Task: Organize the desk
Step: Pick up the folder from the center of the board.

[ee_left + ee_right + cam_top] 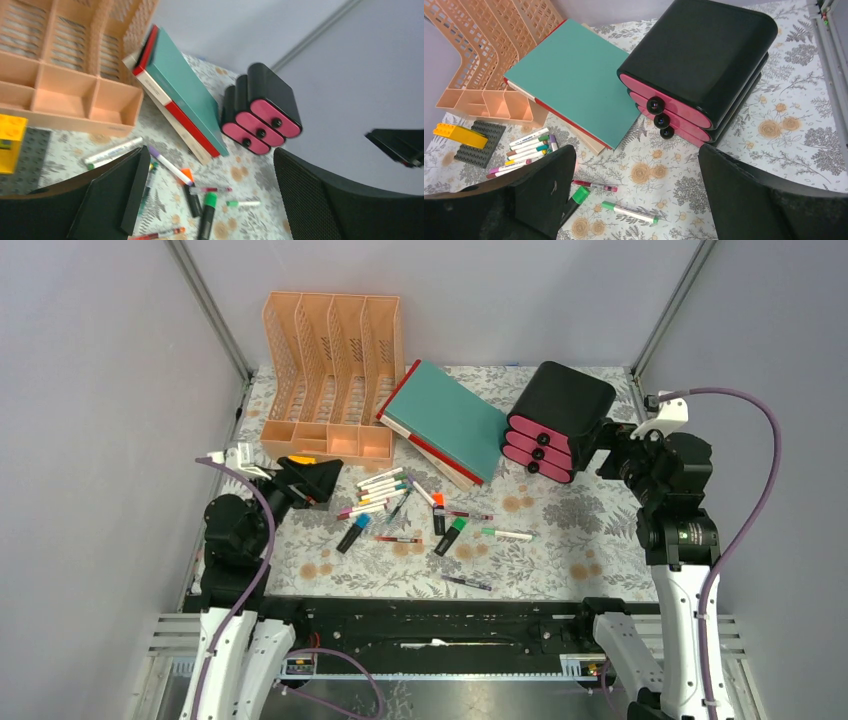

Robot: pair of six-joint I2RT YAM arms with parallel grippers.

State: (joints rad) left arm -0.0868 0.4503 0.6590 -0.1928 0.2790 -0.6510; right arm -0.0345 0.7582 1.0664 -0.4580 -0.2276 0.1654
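Observation:
The desk [560, 540] is a flower-print cloth top strewn with several markers [385, 485] and highlighters [450, 536] across its middle. A stack of books with a teal cover [450, 420] leans beside a black drawer box with pink fronts [555, 420]. My left gripper [316, 480] hovers open over the left end of the marker pile, nothing between its fingers [117, 192]. On the right, my right gripper [606, 450] hangs open just right of the drawer box and holds nothing; below it lie a green-capped marker [630, 212] and a red pen [594, 186].
A peach file rack [330, 370] stands at the back left. A yellow brick [460, 135] rests on a grey baseplate [481, 142] in front of it. Grey walls close in the desk on three sides.

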